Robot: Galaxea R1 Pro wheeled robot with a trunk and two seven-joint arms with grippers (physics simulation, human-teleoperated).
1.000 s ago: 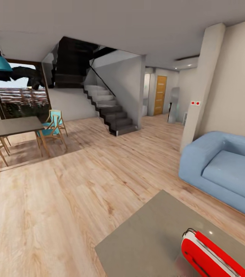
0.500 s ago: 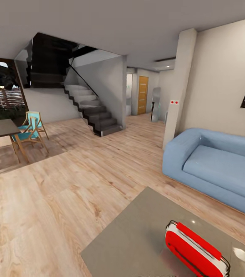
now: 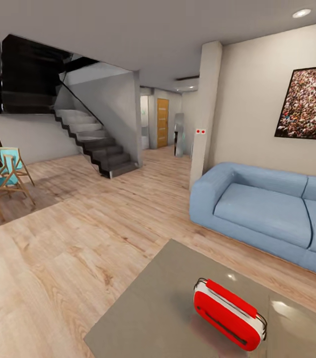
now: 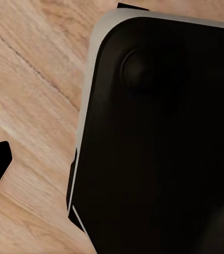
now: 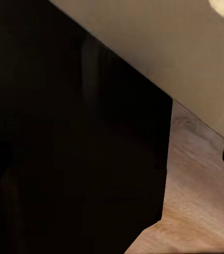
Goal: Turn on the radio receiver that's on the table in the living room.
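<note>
The small bright red rounded-box radio receiver [image 3: 230,314] with its white band, thin metal handle and dark slot on the face lies tilted on the glossy grey-taupe rectangular table [image 3: 163,308], around the middle of the table's visible part as my head camera sees it. Nothing touches it. I can read no brand, label or writing on it.

My left wrist camera looks down at a black rounded body with a grey rim [image 4: 159,137] over light wood plank floor [image 4: 33,106]; my right wrist camera shows a dark angular mass [image 5: 70,137] against a grey-taupe surface and wood planks. I cannot tell how far either of my grippers is open.

Beyond the table's far edge stands the big blue sofa [image 3: 267,214], under a framed crowd picture [image 3: 309,103] on the beige wall. A grey staircase [image 3: 91,141], an orange-brown door [image 3: 162,122] and a turquoise wooden chair [image 3: 6,174] lie farther off.
</note>
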